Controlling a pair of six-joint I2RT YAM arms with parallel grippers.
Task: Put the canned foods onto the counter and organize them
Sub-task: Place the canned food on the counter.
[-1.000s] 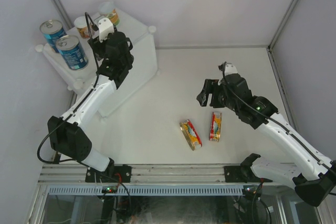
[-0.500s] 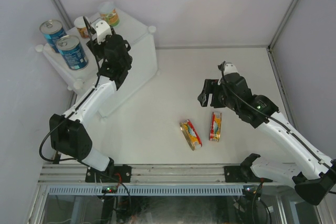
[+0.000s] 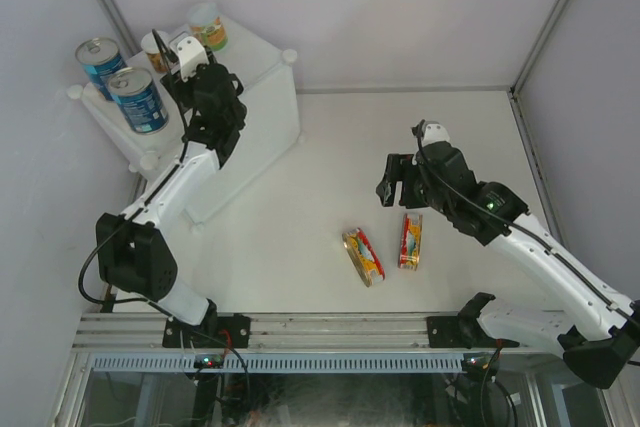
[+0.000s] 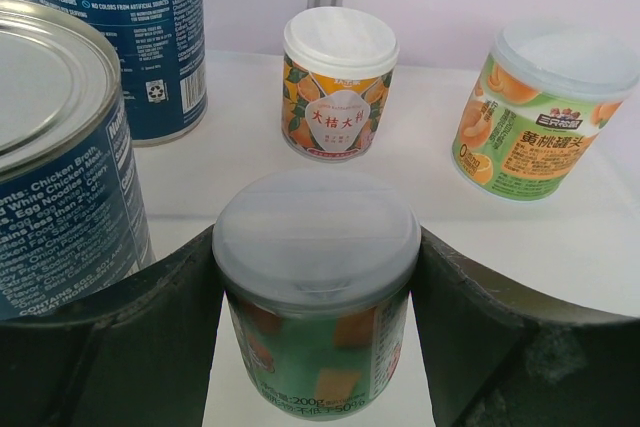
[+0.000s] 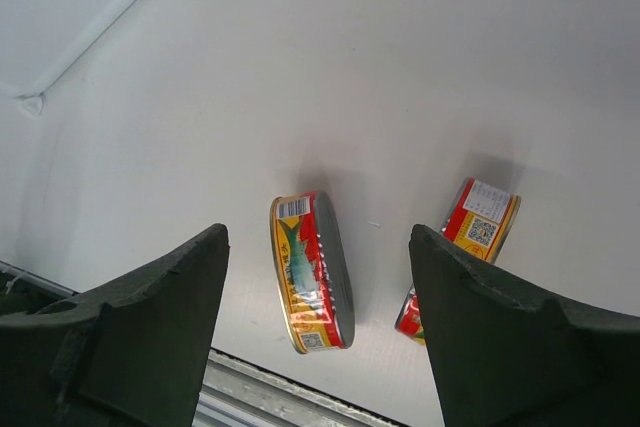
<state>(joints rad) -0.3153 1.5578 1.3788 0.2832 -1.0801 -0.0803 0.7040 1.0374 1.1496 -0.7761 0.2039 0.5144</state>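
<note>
While it sat between the fingers of the left claw (image 4: 317, 247), the small can (image 4: 315, 347) showed a cloudy plastic lid and a green label with orange patches. The claw pinched it on both sides above the counter (image 3: 265, 112); its base was in view, but whether it rested there could not be told.

Behind it stood an orange-labelled can (image 4: 338, 82) with a white lid and a green-and-orange can (image 4: 535, 112). Two tall blue cans (image 3: 138, 99) with silver tops stood upright at the counter's left side. The counter was a milky white box with round knobs (image 3: 290, 55) at its corners, set in the far left corner.

On the flat white surface (image 3: 330, 147) lay two flat red-and-yellow tins (image 3: 363, 255), near each other but apart. The right claw (image 5: 315, 237) hung over them, spread and holding nothing. Pale walls (image 3: 400, 7) with grey posts (image 3: 545, 32) closed the space, and a metal rail (image 3: 320, 327) ran along the near edge.
</note>
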